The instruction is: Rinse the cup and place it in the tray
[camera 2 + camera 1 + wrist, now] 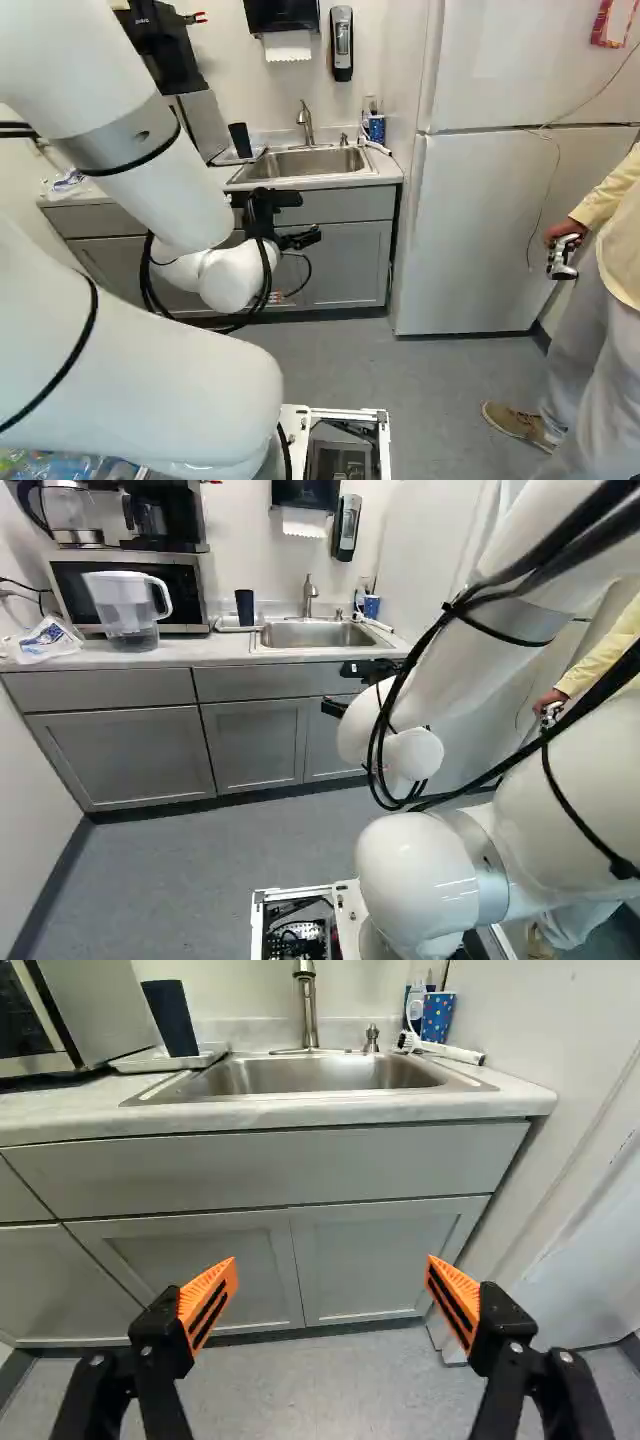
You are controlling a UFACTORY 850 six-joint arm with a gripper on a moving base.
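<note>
My claw (309,217) hangs with its fingers wide apart. Ahead of it and to its left, the dark cup (170,1018) stands on the pale tray (150,1063), beside the sink (310,1077).

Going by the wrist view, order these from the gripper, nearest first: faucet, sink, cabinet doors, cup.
1. Cabinet doors, ahead of the gripper, below the sink.
2. Sink.
3. Faucet, behind the sink, and cup, beside it: too close to call.
</note>
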